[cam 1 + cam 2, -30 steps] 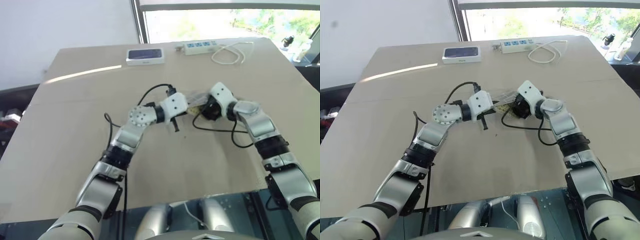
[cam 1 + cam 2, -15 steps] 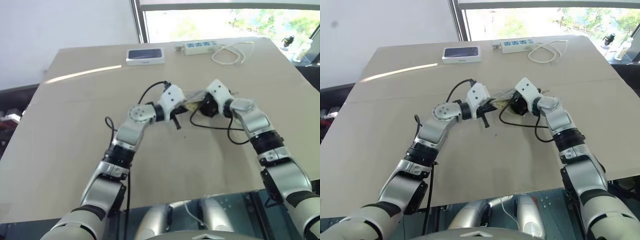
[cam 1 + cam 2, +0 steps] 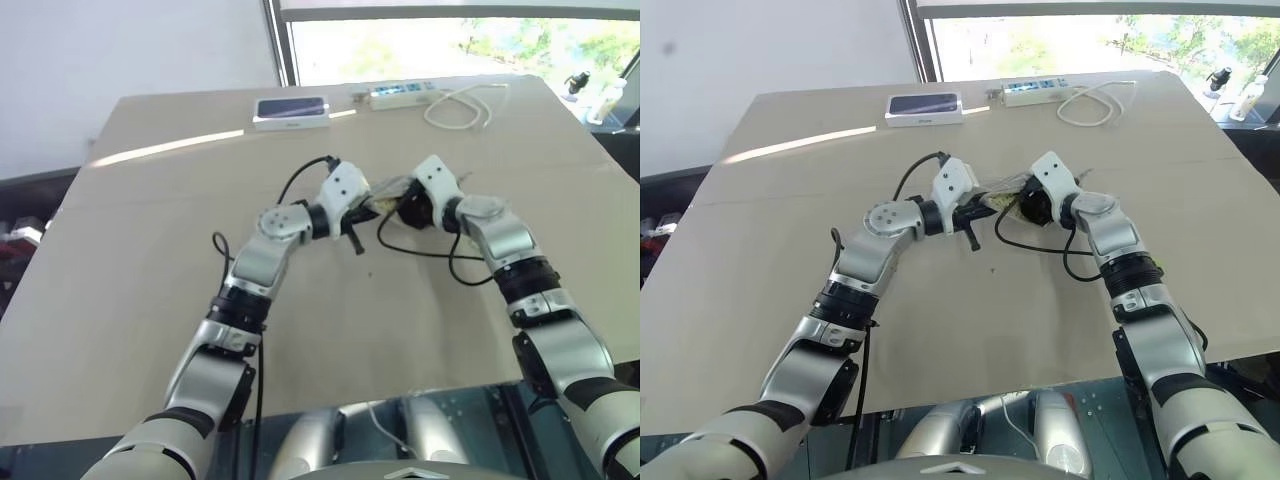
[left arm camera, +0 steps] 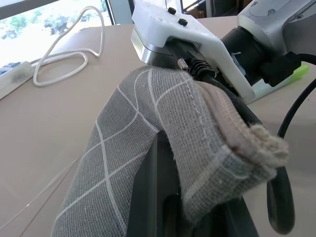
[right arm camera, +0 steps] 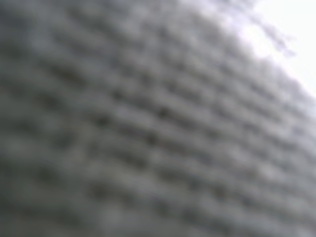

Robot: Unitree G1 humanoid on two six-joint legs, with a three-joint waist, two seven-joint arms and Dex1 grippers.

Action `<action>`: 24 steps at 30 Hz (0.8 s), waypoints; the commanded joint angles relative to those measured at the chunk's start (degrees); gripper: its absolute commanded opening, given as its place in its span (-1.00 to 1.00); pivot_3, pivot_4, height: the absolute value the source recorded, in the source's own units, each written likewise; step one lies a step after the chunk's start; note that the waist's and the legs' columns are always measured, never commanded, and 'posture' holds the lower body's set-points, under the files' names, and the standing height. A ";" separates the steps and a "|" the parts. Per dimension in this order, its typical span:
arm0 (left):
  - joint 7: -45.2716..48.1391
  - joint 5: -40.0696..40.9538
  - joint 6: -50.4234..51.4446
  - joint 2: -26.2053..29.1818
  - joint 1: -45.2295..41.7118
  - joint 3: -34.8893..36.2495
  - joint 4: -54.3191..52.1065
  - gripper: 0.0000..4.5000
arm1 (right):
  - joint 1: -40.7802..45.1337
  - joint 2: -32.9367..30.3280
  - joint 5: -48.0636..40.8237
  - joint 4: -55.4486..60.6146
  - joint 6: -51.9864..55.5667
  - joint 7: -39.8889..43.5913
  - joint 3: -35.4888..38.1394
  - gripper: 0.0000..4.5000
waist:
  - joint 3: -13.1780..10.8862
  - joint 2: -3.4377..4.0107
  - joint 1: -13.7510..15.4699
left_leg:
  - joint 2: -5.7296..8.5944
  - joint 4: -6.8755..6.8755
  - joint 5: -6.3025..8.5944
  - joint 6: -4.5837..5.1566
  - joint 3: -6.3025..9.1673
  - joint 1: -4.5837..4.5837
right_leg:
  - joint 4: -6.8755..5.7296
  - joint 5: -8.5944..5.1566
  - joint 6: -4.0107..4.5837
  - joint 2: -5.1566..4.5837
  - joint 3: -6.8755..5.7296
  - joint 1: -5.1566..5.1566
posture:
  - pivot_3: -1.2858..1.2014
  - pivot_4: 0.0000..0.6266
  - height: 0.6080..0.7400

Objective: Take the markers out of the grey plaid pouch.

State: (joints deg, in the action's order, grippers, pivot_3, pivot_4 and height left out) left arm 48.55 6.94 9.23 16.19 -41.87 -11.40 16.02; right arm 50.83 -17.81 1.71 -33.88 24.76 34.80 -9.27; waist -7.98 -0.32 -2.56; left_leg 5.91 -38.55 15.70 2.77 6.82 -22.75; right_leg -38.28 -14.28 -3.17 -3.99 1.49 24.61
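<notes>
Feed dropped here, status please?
Left pincer shut on grey plaid pouch. Right pincer at pouch mouth, state unclear. Lime marker on table.

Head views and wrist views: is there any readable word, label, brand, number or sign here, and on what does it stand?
None can be read.
White-edged box: dark top, no legible print.
Power strip: any markings too small to read.
Grey plaid pouch: only white grid lines, no text.

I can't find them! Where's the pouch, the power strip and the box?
pouch (image 4: 148, 128), left wrist view, grey checked side.
power strip (image 3: 1035, 93), right eye view, its middle.
box (image 3: 924, 104), right eye view, dark top.
</notes>
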 commanded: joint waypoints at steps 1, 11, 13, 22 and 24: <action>0.86 2.00 -1.50 -0.49 -1.72 1.39 -4.10 -1.00 | 0.80 -0.59 0.45 -0.01 -0.04 -0.46 0.56 0.31 | 0.00 0.00 0.00 | 0.00 0.00 0.00 0.00 0.00 0.00 | 0.00 0.00 0.00 0.00 0.00 0.00 | 0.03 -0.52 1.00; 1.17 1.89 -1.82 -0.35 -1.63 1.46 -3.27 -1.00 | -0.19 -1.82 0.16 3.28 1.92 0.78 0.65 0.76 | 0.00 0.00 0.01 | 0.00 0.01 0.00 0.00 0.00 0.00 | 0.00 0.00 0.00 0.00 0.00 0.00 | 0.03 -0.52 1.00; 1.32 1.99 -1.70 -0.48 -1.37 1.36 -3.38 -1.00 | -0.61 -1.90 -0.09 4.32 2.70 1.05 0.74 0.94 | 0.00 0.00 0.01 | 0.00 0.01 0.00 0.00 0.00 0.00 | 0.00 0.00 0.00 0.00 0.00 0.00 | 0.03 -0.52 1.00; 1.63 2.36 -1.19 -0.86 -1.36 1.89 -2.91 -1.00 | -0.65 -1.31 -2.23 8.33 7.00 0.55 2.77 0.94 | 0.00 0.00 0.02 | 0.00 0.01 0.00 0.00 0.00 0.00 | 0.00 0.00 0.00 0.00 0.00 0.01 | 0.03 -0.52 1.00; 1.71 2.03 -1.76 -0.62 -1.31 1.92 -2.38 -1.00 | -0.91 -1.37 -3.63 10.10 8.97 0.93 3.67 0.94 | 0.00 0.00 0.01 | 0.00 0.01 0.00 0.00 0.00 0.00 | 0.00 0.00 0.00 0.00 0.00 0.00 | 0.03 -0.52 1.00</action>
State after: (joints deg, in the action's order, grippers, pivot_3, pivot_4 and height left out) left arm 49.79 7.56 9.13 15.64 -41.87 -10.71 16.02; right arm 49.69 -18.84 -0.76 -26.54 32.67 35.81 -7.80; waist -7.98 -0.32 -2.55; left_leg 5.90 -38.54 15.70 2.77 6.82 -22.76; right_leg -38.28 -14.28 -3.17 -3.99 1.50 24.62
